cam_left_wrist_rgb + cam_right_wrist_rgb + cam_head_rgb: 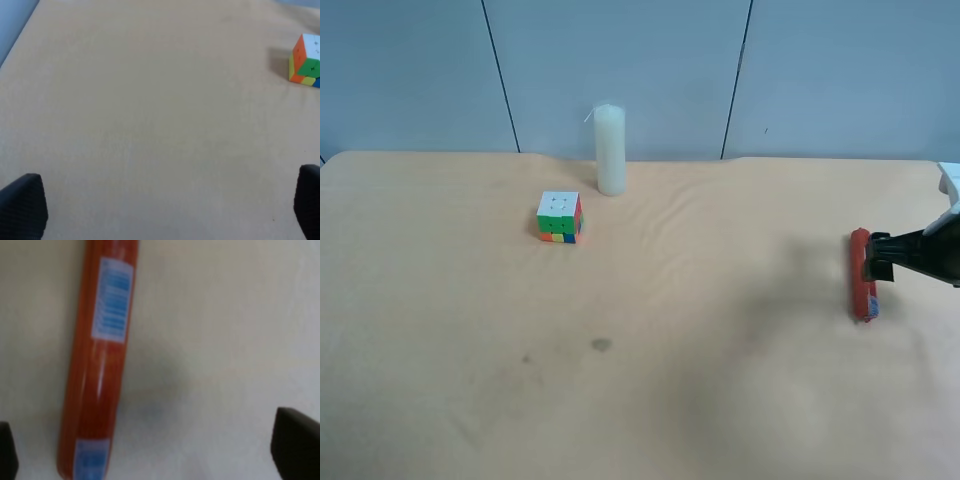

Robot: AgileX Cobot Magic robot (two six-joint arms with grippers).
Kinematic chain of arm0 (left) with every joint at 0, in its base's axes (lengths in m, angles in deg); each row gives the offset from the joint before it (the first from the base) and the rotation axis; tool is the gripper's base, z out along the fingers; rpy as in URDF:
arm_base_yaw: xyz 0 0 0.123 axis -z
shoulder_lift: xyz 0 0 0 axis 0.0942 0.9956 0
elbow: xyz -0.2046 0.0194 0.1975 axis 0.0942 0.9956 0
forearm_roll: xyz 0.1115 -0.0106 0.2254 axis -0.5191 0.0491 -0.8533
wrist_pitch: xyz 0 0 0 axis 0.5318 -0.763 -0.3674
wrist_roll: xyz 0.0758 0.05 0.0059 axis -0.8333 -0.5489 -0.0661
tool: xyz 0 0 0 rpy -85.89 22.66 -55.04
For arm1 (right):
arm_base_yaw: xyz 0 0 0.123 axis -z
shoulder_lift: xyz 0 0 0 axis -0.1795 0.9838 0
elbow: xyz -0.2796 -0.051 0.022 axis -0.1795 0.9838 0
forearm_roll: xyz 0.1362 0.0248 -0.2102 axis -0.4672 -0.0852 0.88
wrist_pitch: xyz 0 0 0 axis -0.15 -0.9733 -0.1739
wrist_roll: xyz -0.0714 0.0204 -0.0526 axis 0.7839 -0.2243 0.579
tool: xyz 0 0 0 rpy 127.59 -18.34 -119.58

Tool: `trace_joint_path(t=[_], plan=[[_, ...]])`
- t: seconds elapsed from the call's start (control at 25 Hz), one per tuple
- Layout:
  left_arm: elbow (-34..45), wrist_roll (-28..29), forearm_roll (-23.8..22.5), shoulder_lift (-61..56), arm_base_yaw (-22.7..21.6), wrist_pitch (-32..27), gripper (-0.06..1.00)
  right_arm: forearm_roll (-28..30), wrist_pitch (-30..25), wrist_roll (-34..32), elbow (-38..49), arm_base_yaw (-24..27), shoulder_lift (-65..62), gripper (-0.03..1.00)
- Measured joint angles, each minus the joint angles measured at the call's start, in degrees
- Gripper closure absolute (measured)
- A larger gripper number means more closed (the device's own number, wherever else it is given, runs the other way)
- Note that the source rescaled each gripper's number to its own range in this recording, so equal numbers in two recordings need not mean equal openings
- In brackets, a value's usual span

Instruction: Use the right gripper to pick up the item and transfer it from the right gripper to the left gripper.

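Note:
The item [861,280], a slim red stick with a blue-and-white label, lies on the tan table near the exterior high view's right edge. My right gripper [875,258] reaches in from that edge, right at the stick. In the right wrist view the item [97,365] lies flat between the two black fingertips [297,445], closer to one of them, and neither pad presses on it. The right gripper [150,452] is open. My left gripper [165,205] is open over bare table with nothing between its fingers; its arm is outside the exterior high view.
A multicoloured puzzle cube [559,217] sits left of the table's centre and also shows in the left wrist view as the cube [306,60]. A white pillar candle [610,150] stands upright behind it near the back edge. A grey wall lies beyond.

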Motion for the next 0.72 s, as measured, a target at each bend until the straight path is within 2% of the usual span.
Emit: trace_joint_path(t=[0.4, 0.72], plan=[[0.0, 0.0, 0.0, 0.0, 0.0, 0.0, -0.05, 0.0, 10.3, 0.21, -0.1, 0.01, 11.73, -0.03], [0.0, 0.0, 0.0, 0.0, 0.0, 0.0, -0.05, -0.14, 13.03, 0.26, -0.14, -0.16, 15.03, -0.03]])
